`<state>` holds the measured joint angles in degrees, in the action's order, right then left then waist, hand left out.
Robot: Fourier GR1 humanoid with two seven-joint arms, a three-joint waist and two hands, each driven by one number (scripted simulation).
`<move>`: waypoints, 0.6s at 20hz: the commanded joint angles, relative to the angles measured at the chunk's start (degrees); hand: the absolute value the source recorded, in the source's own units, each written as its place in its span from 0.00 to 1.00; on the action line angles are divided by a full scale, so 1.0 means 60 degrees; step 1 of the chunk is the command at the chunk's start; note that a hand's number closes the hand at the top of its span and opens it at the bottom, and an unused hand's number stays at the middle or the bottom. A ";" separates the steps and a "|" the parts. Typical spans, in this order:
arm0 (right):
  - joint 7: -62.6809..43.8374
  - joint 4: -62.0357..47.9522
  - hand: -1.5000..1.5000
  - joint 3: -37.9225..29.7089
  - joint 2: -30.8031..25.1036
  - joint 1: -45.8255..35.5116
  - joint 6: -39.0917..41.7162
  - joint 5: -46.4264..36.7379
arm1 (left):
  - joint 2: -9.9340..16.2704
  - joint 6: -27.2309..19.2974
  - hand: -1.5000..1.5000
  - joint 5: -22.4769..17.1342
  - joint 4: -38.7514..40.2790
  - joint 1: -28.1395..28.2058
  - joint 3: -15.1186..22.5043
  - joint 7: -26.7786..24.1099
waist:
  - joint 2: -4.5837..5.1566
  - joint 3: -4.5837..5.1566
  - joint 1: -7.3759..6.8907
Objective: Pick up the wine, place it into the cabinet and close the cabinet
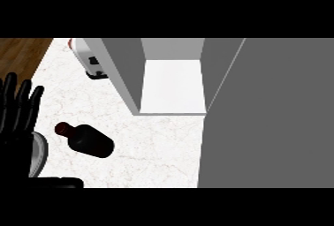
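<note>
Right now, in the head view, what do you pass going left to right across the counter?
Robot hand, open at the left edge → wine bottle standing on the counter → open cabinet → its grey door.

A white marbled table (pixel 150 145) with faint veining is filling part of the view, lit evenly and showing little shadow. At the upper left corner a strip of brown wooden floor (pixel 23 55) is showing beyond the table's edge — its planks running at a slant. Near the top, a white appliance (pixel 88 59) with a dark base is sitting on the table, partly cut off by grey panelling beside it.
</note>
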<state>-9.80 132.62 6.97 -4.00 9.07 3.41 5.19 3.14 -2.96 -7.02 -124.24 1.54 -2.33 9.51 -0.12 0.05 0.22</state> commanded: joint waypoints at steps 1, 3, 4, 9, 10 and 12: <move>-0.1111 0.1042 0.00 0.0882 0.0169 0.0306 -0.0113 0.0020 | -0.0003 -0.0611 0.00 -0.0161 -0.1230 -0.0560 0.0265 0.2046 | -0.0014 -0.0013 -0.0013; -0.1570 0.1734 0.00 0.0517 0.0070 0.0396 -0.0135 0.0557 | 0.0158 -0.0554 0.00 -0.0321 -0.0981 -0.0576 -0.0122 0.1987 | 0.0004 -0.0010 0.0004; -0.1681 0.1965 0.00 0.1513 0.0255 0.0709 -0.0327 -0.0372 | 0.0359 -0.1062 0.00 -0.0200 -0.1368 -0.1460 -0.0190 0.3096 | -0.0007 -0.0012 0.0041; -0.3113 0.3184 0.00 0.1842 0.0227 0.0497 -0.0810 -0.0583 | 0.0419 -0.1298 0.00 -0.0020 -0.2351 -0.1159 -0.0121 0.3852 | -0.0008 -0.0008 0.0007; -0.2245 0.2466 0.00 0.2655 0.0482 0.0786 -0.0767 -0.1381 | 0.0282 -0.1421 0.00 0.0489 -0.1853 -0.1370 0.0150 0.3537 | 0.0001 -0.0010 0.0018; -0.3379 0.3181 0.00 0.2118 0.0243 0.0142 -0.1079 -0.1178 | 0.0413 -0.1743 0.00 0.0277 -0.2978 -0.1382 0.0004 0.4772 | -0.0016 -0.0008 -0.0021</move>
<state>-22.97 142.33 18.51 -1.75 9.73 -1.35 0.75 4.45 -11.03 -5.28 -136.92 -5.09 -1.11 30.91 -0.15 0.00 0.19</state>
